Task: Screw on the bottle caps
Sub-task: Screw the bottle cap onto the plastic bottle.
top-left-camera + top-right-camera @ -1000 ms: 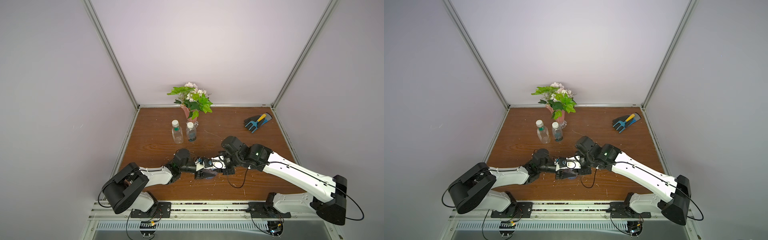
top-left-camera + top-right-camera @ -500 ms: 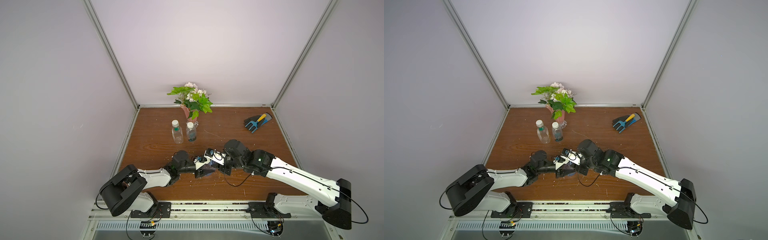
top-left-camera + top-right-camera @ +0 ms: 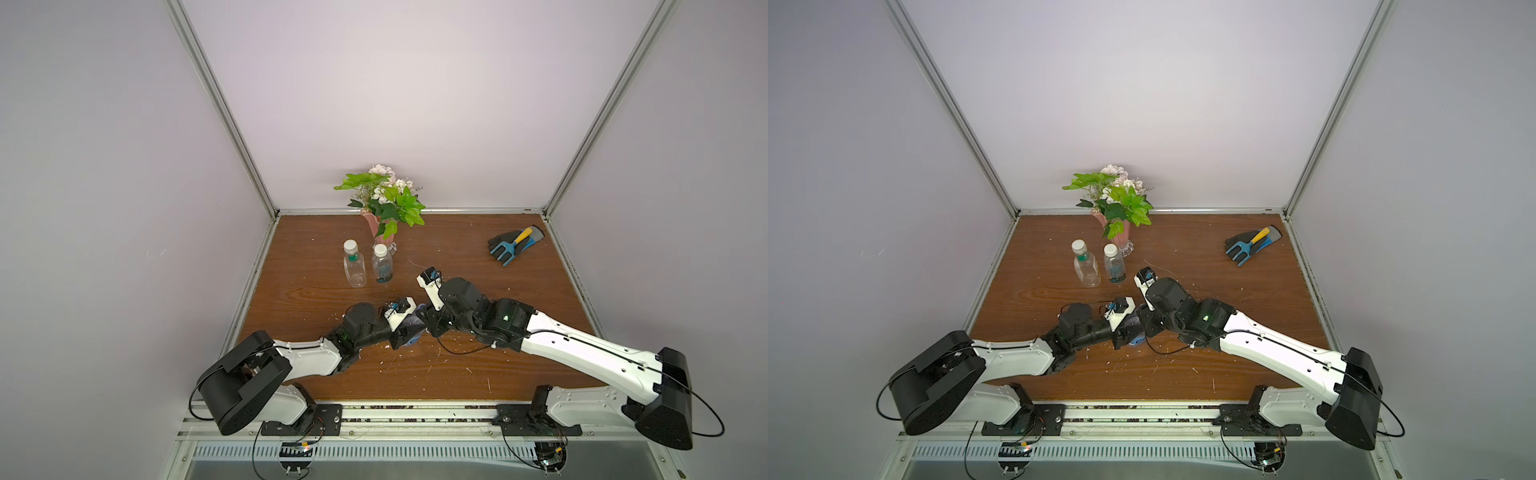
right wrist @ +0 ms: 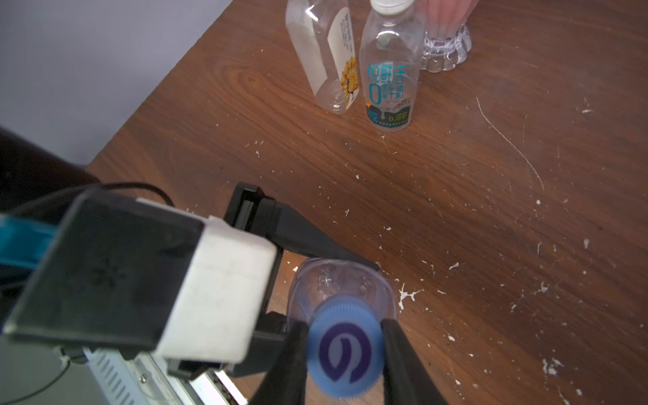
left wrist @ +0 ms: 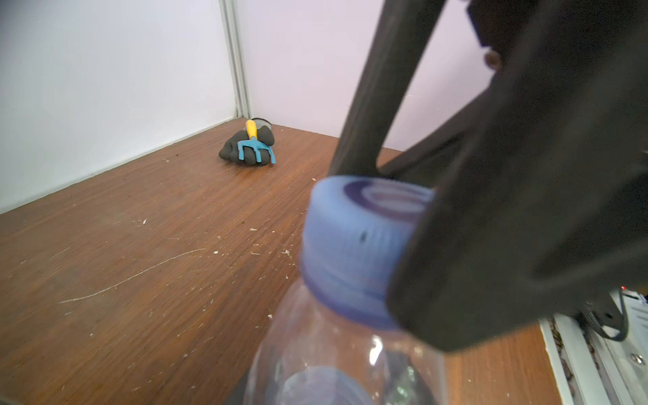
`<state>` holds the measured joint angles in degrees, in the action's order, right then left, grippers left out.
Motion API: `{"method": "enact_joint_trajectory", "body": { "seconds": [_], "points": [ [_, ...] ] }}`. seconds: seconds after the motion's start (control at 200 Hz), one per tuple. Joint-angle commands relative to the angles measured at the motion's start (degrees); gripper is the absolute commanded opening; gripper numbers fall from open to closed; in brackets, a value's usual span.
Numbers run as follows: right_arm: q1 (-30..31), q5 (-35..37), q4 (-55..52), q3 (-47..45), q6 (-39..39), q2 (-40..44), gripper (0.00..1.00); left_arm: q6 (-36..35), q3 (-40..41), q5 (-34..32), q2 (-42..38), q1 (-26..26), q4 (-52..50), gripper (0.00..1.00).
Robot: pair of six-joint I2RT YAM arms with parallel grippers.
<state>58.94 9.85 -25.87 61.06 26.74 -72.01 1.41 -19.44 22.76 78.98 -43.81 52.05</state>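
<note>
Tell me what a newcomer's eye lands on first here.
At the table's front middle, the right gripper pinches the blue cap on a clear bottle held by the left gripper. Behind stand a pink flower vase and two capped bottles; a glove with a rake lies at the far right.

Two white-shelled arms [image 3: 590, 362], black joints [image 3: 505, 318], bulky black base housings [image 3: 241, 386], thin black cables [image 3: 457, 353], white camera blocks [image 3: 430, 286].
</note>
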Motion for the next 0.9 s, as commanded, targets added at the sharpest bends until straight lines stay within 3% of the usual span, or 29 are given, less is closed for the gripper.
{"method": "enact_joint_trajectory", "body": {
  "seconds": [0.0,0.105,0.2,0.48,0.696,0.896],
  "points": [
    [0.25,2.11,-5.18,0.47,8.51,-0.36,0.0,5.53,0.19,-9.52,-2.2,0.86,3.57,0.47],
    [0.21,0.83,-4.13,0.2,7.43,-0.69,0.0,5.06,-0.33,-8.34,-2.77,0.83,3.63,0.49],
    [0.06,-0.44,-4.01,0.51,3.72,-0.59,0.0,3.82,-0.34,-5.19,-2.89,0.85,3.49,0.58],
    [-2.31,-7.03,-4.67,1.51,-22.24,4.73,0.0,-2.0,1.41,7.64,-6.88,0.88,3.14,1.0],
    [-2.86,-16.92,-9.56,3.87,-43.37,8.14,0.0,-8.4,0.74,20.57,-9.16,0.84,-2.37,0.99],
    [-2.79,-25.17,-13.56,5.27,-55.24,10.68,0.0,-12.3,-2.74,31.5,-7.46,0.88,-7.98,1.0]
  ]
}}
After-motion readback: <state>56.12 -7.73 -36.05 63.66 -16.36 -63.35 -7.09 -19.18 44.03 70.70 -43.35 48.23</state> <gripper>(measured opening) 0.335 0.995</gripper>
